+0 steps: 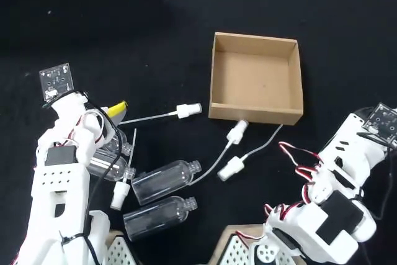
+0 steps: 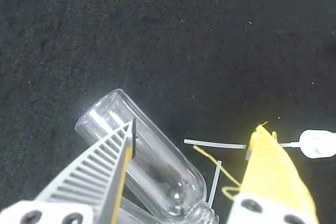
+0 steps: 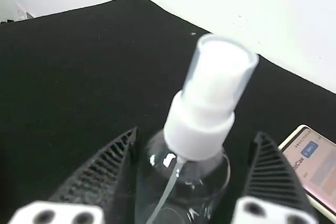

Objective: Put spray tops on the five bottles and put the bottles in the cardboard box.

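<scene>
Cardboard box (image 1: 255, 79) is empty. Your right gripper (image 3: 195, 135) is closing on one capped bottle (image 3: 210, 167). Your left gripper (image 2: 195, 127) hangs over a bare bottle (image 2: 157, 166), fingers (image 2: 100, 177) wide apart. Spray tops (image 1: 189, 110) lie loose.

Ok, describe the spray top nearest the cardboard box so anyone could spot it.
Find the open cardboard box in the middle of the black table. A white spray top lies just outside its front wall, the wall facing the two arms. Unlike the other loose tops, its head almost touches that wall.
</scene>
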Controlling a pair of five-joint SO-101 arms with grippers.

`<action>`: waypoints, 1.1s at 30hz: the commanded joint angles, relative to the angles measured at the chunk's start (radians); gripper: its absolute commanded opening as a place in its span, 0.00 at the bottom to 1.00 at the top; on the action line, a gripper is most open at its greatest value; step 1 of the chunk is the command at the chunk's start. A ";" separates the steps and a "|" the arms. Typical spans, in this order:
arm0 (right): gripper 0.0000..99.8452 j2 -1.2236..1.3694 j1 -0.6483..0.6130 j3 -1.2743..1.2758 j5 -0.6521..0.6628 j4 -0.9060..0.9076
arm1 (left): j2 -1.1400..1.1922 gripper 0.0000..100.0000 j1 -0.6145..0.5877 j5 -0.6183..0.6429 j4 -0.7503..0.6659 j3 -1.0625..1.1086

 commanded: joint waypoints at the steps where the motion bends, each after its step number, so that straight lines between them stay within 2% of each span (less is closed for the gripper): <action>1: 0.20 -0.054 -0.015 0.005 0.006 0.002 | 0.002 0.33 -0.001 0.011 -0.018 -0.015; 5: 0.11 -0.054 -0.015 0.005 0.011 0.003 | 0.002 0.33 -0.001 0.011 -0.018 -0.015; 8: 0.02 -0.061 -0.012 0.005 0.012 -0.003 | 0.002 0.33 -0.001 0.011 -0.018 -0.015; 12: 0.01 -0.094 -0.012 -0.005 0.012 0.003 | 0.002 0.33 -0.001 0.011 -0.018 -0.016; 16: 0.01 -0.248 -0.014 0.007 0.012 0.032 | 0.002 0.33 -0.001 0.011 -0.018 -0.018; 19: 0.01 -0.418 -0.023 -0.027 0.011 0.207 | 0.002 0.33 -0.001 0.011 -0.018 -0.019; 22: 0.01 -0.590 -0.071 -0.124 0.003 0.514 | 0.002 0.33 -0.001 0.011 -0.018 -0.019; 25: 0.01 -0.731 -0.180 -0.251 0.003 0.847 | 0.002 0.33 -0.001 0.011 -0.018 -0.016; 27: 0.01 -0.792 -0.282 -0.318 0.003 0.994 | 0.002 0.33 -0.001 0.011 -0.018 -0.013; 29: 0.01 -0.825 -0.391 -0.354 0.003 1.054 | 0.002 0.33 -0.001 0.011 -0.018 -0.013; 33: 0.01 -0.802 -0.583 -0.366 0.003 1.057 | 0.002 0.33 -0.001 0.011 -0.018 -0.013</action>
